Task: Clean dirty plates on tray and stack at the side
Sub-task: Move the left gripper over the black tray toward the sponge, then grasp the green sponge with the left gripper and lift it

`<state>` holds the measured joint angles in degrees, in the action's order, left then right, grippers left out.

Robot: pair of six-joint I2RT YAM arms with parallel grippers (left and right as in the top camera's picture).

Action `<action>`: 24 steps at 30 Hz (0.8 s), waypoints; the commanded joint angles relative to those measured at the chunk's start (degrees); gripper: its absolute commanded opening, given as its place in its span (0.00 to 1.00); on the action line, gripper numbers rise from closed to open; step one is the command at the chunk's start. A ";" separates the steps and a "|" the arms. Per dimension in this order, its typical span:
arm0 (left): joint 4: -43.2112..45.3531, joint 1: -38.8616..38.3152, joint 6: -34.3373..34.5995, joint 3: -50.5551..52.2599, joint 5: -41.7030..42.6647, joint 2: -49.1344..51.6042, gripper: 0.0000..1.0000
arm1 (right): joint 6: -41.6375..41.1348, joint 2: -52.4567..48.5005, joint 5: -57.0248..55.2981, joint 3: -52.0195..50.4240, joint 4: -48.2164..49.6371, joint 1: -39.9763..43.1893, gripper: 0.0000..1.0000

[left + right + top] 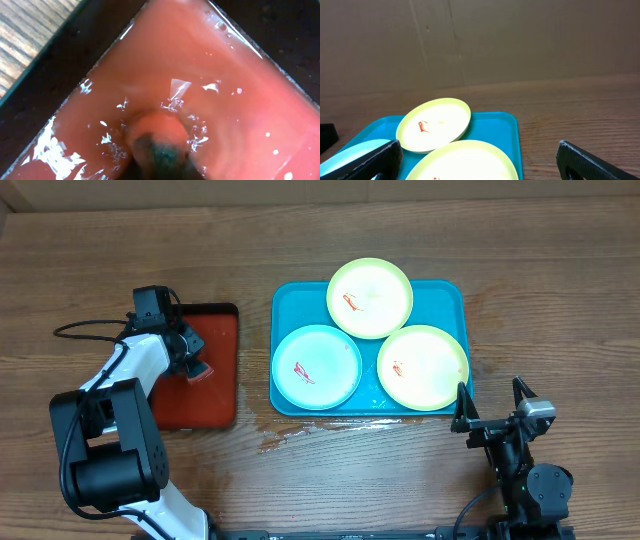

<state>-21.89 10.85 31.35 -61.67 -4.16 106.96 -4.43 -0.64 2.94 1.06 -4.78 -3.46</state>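
The turquoise tray (450,295) holds three dirty plates, each with a small red smear: a yellow-green one at the back (370,298), a blue-white one at front left (317,366) and a yellow-green one at front right (422,367). My left gripper (197,368) is low over the black tray of red liquid (215,395), shut on a small wet reddish sponge (157,137). My right gripper (495,405) is open and empty, just off the turquoise tray's front right corner. The right wrist view shows the front yellow-green plate (465,162) between its fingers, the back plate (434,124) and the tray (495,127).
The black tray is filled with glossy red liquid. A wet patch (300,435) lies on the wooden table in front of the turquoise tray. A brown wall (520,40) stands behind the table.
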 commanded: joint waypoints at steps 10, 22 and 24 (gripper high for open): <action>-9.27 -0.37 -1.55 -2.40 4.42 1.03 1.00 | 0.11 0.48 -0.35 -0.61 0.20 0.11 1.00; -17.88 -0.37 -1.57 -4.50 8.61 1.03 0.58 | 0.11 0.48 -0.37 -0.61 0.17 0.11 1.00; -17.35 -0.37 -1.57 -4.50 8.00 1.03 0.28 | 0.11 0.48 -0.37 -0.61 0.17 0.11 1.00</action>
<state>-39.64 10.85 29.89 -65.41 2.85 106.98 -4.45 -0.62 2.92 1.06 -4.78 -3.44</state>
